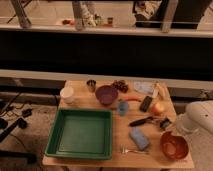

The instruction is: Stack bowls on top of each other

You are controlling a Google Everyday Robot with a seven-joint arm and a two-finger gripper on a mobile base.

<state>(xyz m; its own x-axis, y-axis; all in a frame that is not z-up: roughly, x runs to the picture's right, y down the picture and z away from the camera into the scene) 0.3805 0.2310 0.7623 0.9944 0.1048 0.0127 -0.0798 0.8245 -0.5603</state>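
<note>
Here, claw [178,131] near orange-red bowl [174,146]; purple-maroon bowl [106,94] well apart.

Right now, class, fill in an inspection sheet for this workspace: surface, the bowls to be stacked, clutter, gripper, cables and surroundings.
Surface: wooden table, crowded with items.
Job's things: orange-red bowl at the front right corner; purple bowl toward the back middle; apart, not stacked.
Clutter: green tray, white paper cup, metal cup, blue cup, apple, blue sponge, fork, black-handled utensil.
Grippers: gripper near the table's right edge, just behind the orange-red bowl, on the white arm.
Cables: dark cables on the floor left of the table.
Surroundings: dark wall behind the table.
</note>
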